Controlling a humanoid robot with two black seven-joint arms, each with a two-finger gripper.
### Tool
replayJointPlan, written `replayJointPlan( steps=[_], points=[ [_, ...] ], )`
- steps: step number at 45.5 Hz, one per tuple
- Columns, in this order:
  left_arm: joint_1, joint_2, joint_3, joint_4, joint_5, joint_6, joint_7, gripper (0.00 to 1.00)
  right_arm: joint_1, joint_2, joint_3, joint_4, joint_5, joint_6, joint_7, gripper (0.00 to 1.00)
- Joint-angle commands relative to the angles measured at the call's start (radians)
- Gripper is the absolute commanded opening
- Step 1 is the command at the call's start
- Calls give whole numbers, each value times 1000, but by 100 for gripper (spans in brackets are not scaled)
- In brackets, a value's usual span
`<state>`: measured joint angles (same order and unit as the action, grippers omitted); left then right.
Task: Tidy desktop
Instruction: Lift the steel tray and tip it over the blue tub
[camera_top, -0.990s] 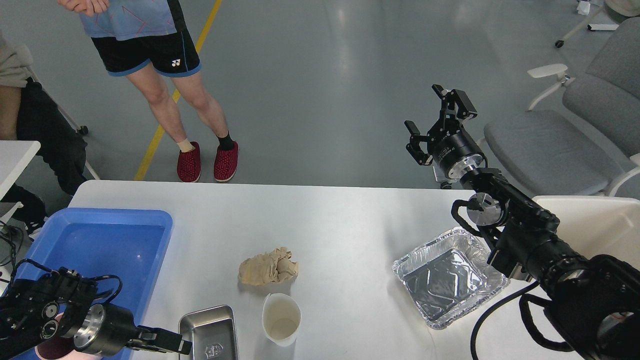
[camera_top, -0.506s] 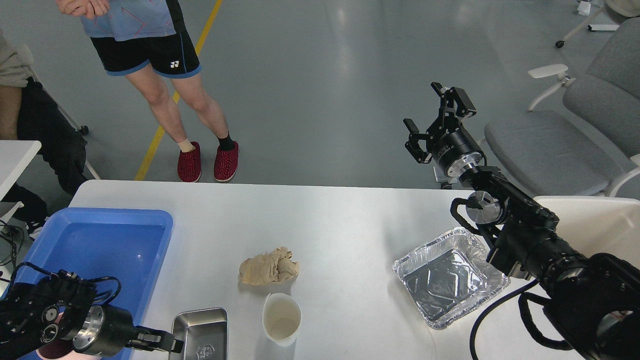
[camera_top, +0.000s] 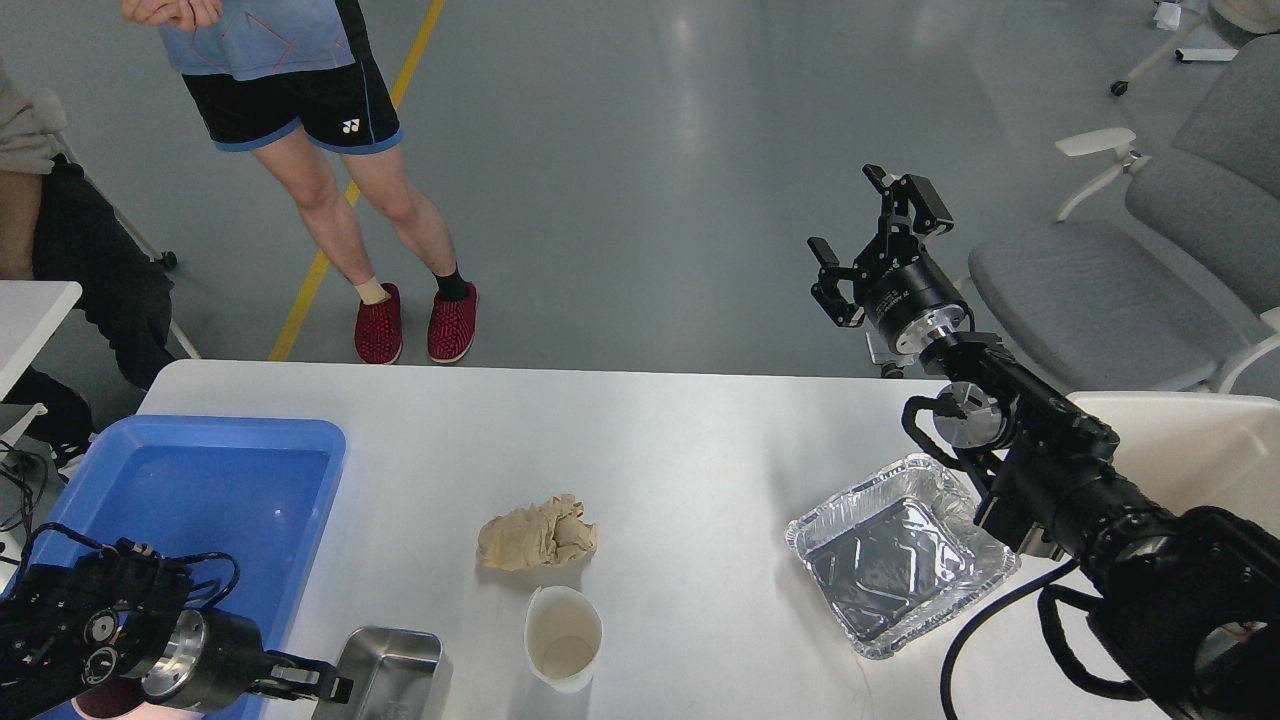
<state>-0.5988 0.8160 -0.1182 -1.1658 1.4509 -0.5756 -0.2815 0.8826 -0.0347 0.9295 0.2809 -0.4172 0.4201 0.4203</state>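
Gripping the near-left rim of a steel tray (camera_top: 392, 672), the left gripper (camera_top: 325, 686) holds it tilted at the front edge of the desktop (camera_top: 700, 440). Just right stands a paper cup (camera_top: 563, 638), behind it a crumpled tan napkin (camera_top: 537, 534). A blue bin (camera_top: 215, 490) occupies the left edge. The right gripper (camera_top: 868, 235) hangs spread and empty beyond the far edge, above a foil pan (camera_top: 900, 555).

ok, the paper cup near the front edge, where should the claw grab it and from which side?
Probably the rim of the paper cup, from above. It stands upright with its mouth open, so one finger can go inside and one outside the wall. Take the right-hand rim: the crumpled tissue sits just behind it and the steel tray is close on its left. A squeeze across the whole cup might crush it.
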Motion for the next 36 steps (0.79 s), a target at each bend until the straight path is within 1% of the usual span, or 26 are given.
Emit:
replayJointPlan(
  steps=[1,12,19,25,33,36],
  points=[
    [-7,3,-1,0,0,0,1,0,1,-1,0,0,0,-1,-1,100],
    [-19,11,-9,0,-1,0,5,0,-1,-2,-1,0,0,0,0,100],
    [-50,26,-17,0,-9,-1,7,0,1,-2,-1,0,0,0,0,100],
    [-91,66,-18,0,-18,-1,25,0,-2,1,-1,0,0,0,0,100],
    [-151,129,-54,-5,-63,-10,25,0,-4,1,-4,0,0,0,0,100],
    [-180,176,-57,-5,-66,-16,24,0,-2,1,-4,0,0,0,0,100]
  ],
)
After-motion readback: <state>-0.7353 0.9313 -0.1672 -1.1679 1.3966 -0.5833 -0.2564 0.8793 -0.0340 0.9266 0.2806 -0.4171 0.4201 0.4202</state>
